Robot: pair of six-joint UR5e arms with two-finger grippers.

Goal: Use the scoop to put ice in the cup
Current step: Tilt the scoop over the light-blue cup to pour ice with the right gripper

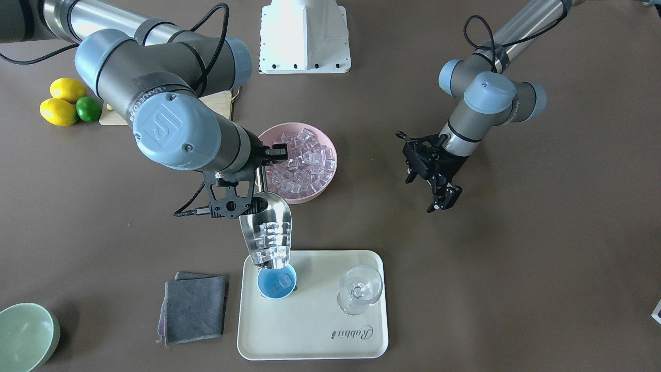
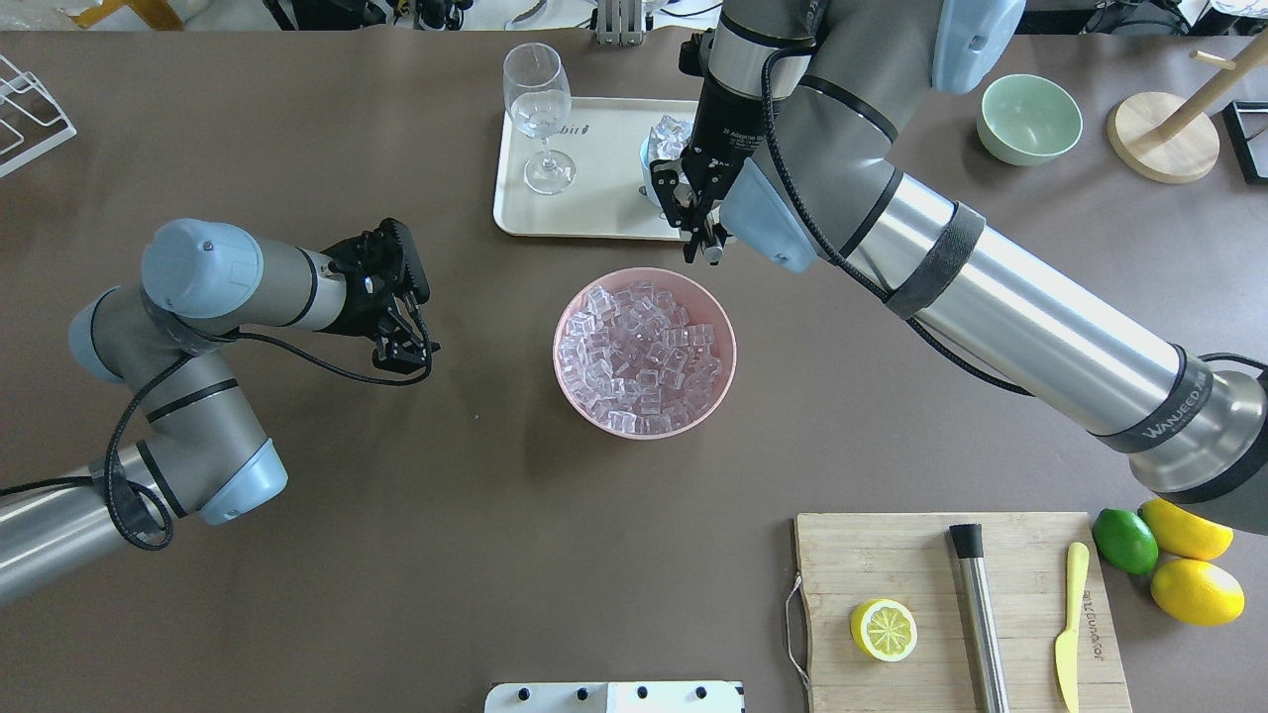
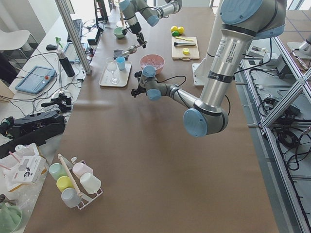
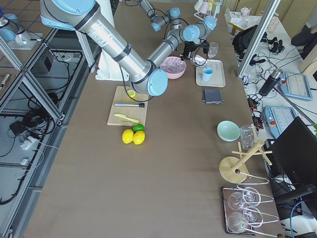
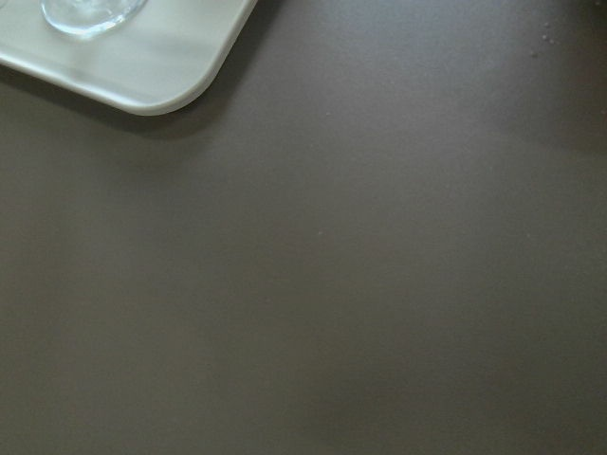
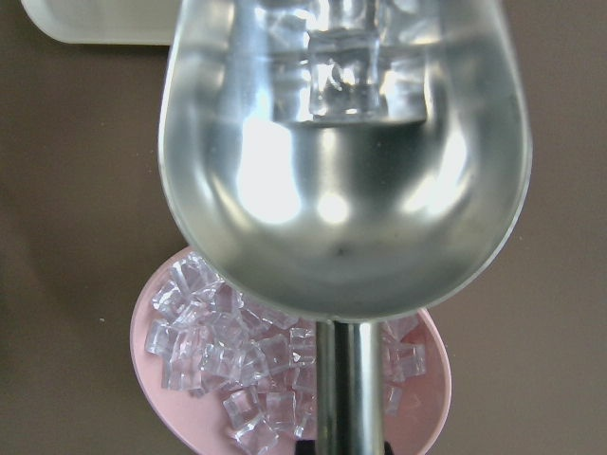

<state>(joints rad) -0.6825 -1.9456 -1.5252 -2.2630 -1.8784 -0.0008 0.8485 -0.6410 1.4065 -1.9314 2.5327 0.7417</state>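
The front-facing camera looks steeply down on the table (image 1: 465,310), robot base (image 1: 304,36) at top; the overhead one faces opposite, sharing the pink bowl (image 1: 334,160) mid-frame. Side cameras look along the table from afar. Wrist cameras sit close: right over the scoop (image 6: 341,190), left over a corner of the tray (image 5: 161,81).

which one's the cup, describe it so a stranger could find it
Find the cream tray on the brown table. The cup stands near one corner, under the tilted steel scoop. It is small, round and opaque light blue, unlike the clear stemmed glass beside it.
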